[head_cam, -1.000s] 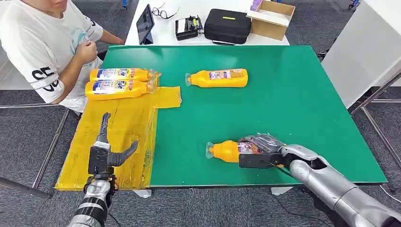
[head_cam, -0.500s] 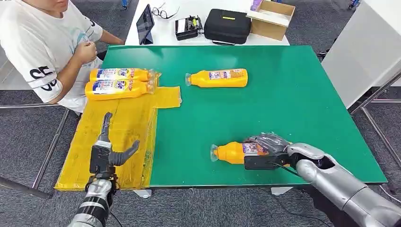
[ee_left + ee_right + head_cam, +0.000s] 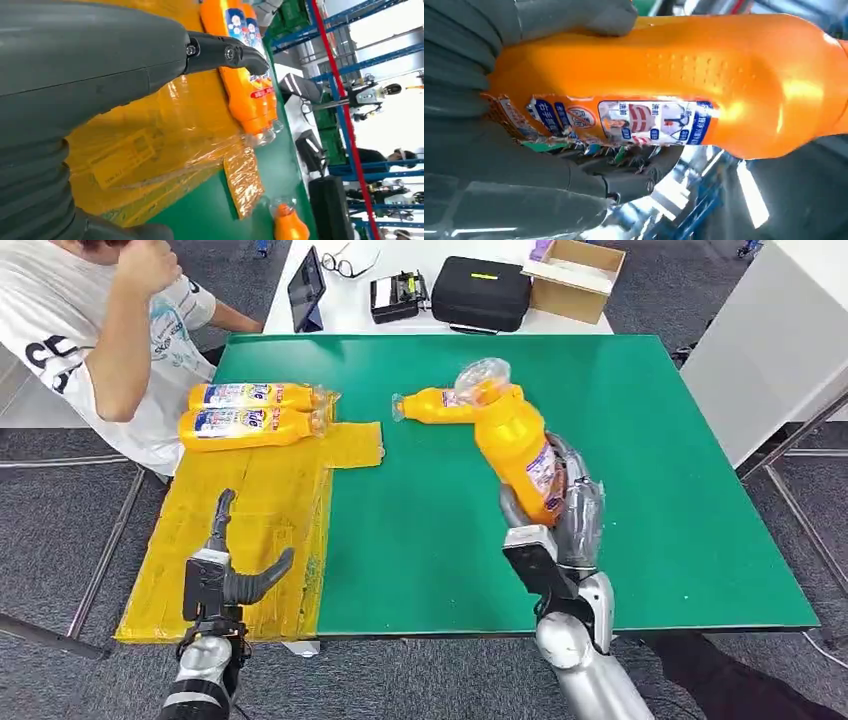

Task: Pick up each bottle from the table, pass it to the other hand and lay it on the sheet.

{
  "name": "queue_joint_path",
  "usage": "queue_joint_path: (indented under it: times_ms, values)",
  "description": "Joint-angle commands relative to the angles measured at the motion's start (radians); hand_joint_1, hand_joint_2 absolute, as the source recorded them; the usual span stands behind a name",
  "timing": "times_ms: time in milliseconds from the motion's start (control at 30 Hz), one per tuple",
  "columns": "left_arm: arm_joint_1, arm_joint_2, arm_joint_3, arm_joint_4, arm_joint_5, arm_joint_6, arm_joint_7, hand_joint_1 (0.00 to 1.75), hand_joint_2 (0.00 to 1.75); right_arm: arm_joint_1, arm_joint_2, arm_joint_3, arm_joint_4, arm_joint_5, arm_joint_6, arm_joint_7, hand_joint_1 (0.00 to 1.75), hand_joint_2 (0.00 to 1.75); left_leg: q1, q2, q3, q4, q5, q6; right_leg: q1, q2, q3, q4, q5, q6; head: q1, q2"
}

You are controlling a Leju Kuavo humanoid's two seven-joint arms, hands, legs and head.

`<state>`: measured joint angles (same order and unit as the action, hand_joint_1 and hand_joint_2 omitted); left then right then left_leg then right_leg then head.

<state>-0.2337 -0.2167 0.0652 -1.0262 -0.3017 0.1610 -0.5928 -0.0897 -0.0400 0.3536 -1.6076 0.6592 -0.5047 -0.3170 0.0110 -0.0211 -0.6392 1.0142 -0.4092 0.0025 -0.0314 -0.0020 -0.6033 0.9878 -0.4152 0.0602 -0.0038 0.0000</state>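
My right hand [image 3: 560, 515] grips an orange bottle [image 3: 515, 445] and holds it raised above the green table [image 3: 660, 490], tilted with its clear cap up and toward the far side. The right wrist view has that bottle [image 3: 684, 85] close up with the fingers wrapped round its label. A second orange bottle [image 3: 440, 405] lies on the table behind it. Two more bottles [image 3: 250, 412] lie side by side at the far end of the yellow sheet [image 3: 270, 510]. My left hand [image 3: 222, 570] hovers open over the sheet's near part, fingers spread.
A person in a white shirt [image 3: 90, 340] sits at the table's far left corner, one arm raised. Behind the green table a white table carries a black case [image 3: 480, 292], a cardboard box [image 3: 572, 278], a tablet [image 3: 306, 288] and glasses.
My right hand has lifted the bottle off the table's near edge and swung it up and toward the middle. The person has raised an arm. My left hand has barely moved.
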Motion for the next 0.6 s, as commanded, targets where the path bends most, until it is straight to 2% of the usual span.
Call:
queue_joint_path:
  times_ms: [33, 100, 233, 300, 367, 433, 500, 533, 567, 600]
  values:
    - [0.0, -0.02, -0.015, -0.048, 0.071, -0.07, 0.034, 0.0, 1.75, 0.051, 0.144, -0.169, -0.077, -0.05, -0.079, -0.092, 1.75, 1.75, 0.001, 0.003, 0.007, 0.001, -0.003, 0.001, 0.002, 0.001, 0.007, -0.001, -0.002, -0.005, 0.0, 0.0]
    - [0.012, -0.017, -0.053, -0.078, 0.083, -0.099, 0.041, 0.0, 1.75, 0.063, 0.155, -0.195, -0.078, -0.073, -0.084, -0.102, 1.75, 1.75, 0.0, 0.0, 0.002, 0.001, -0.001, 0.0, 0.0, -0.002, 0.002, 0.0, -0.001, -0.003, 0.0, 0.0]
    - [0.039, -0.006, -0.105, -0.13, 0.171, -0.174, 0.081, 0.0, 1.75, 0.069, 0.173, -0.239, -0.034, -0.103, -0.09, -0.155, 1.75, 1.75, 0.0, 0.001, 0.006, 0.001, -0.002, 0.001, 0.001, 0.0, 0.006, -0.001, -0.001, -0.003, 0.0, 0.0]
    - [0.051, -0.004, -0.105, -0.141, 0.259, -0.246, 0.109, 0.0, 1.75, 0.072, 0.171, -0.243, -0.009, -0.111, -0.049, -0.145, 1.75, 1.75, 0.0, 0.002, 0.006, 0.0, -0.002, 0.001, 0.001, 0.001, 0.007, -0.002, -0.001, -0.003, 0.0, 0.0]
    - [0.072, 0.024, -0.106, -0.131, 0.4, -0.382, 0.164, 0.0, 1.75, 0.08, 0.146, -0.191, 0.063, -0.029, 0.02, -0.126, 1.75, 1.75, 0.0, 0.002, 0.007, 0.0, -0.002, 0.001, 0.001, 0.001, 0.007, -0.002, -0.001, -0.003, 0.0, 0.0]
    - [0.077, 0.063, -0.127, -0.093, 0.491, -0.512, 0.188, 0.0, 1.75, 0.083, 0.155, -0.139, 0.151, -0.017, 0.062, -0.156, 1.75, 1.75, 0.0, 0.005, 0.008, -0.002, -0.002, 0.001, 0.001, 0.003, 0.008, -0.004, 0.0, -0.003, 0.0, 0.0]
    - [0.083, 0.086, -0.153, -0.082, 0.513, -0.573, 0.181, 0.0, 1.75, 0.079, 0.178, -0.103, 0.239, -0.008, 0.08, -0.165, 1.75, 1.75, 0.0, 0.005, 0.008, -0.002, -0.001, 0.001, 0.001, 0.004, 0.007, -0.004, 0.001, -0.002, 0.0, 0.0]
    - [0.087, 0.092, -0.17, -0.083, 0.525, -0.592, 0.183, 0.0, 1.75, 0.071, 0.19, -0.065, 0.298, 0.006, 0.092, -0.178, 1.75, 1.75, 0.001, 0.008, 0.015, -0.003, -0.004, 0.0, 0.003, 0.006, 0.014, -0.006, 0.0, -0.006, 0.0, 0.0]
    - [0.085, 0.099, -0.194, -0.076, 0.544, -0.622, 0.198, 0.0, 1.75, 0.065, 0.201, -0.031, 0.34, 0.018, 0.097, -0.193, 1.75, 1.75, 0.0, 0.005, 0.007, -0.002, -0.001, 0.0, 0.002, 0.004, 0.006, -0.004, 0.001, -0.002, 0.0, 0.0]
    - [0.082, 0.103, -0.211, -0.068, 0.552, -0.631, 0.203, 0.0, 1.75, 0.061, 0.21, -0.001, 0.376, 0.033, 0.093, -0.203, 1.75, 1.75, 0.001, 0.007, 0.01, -0.003, -0.002, 0.0, 0.003, 0.006, 0.009, -0.005, 0.001, -0.004, 0.0, 0.0]
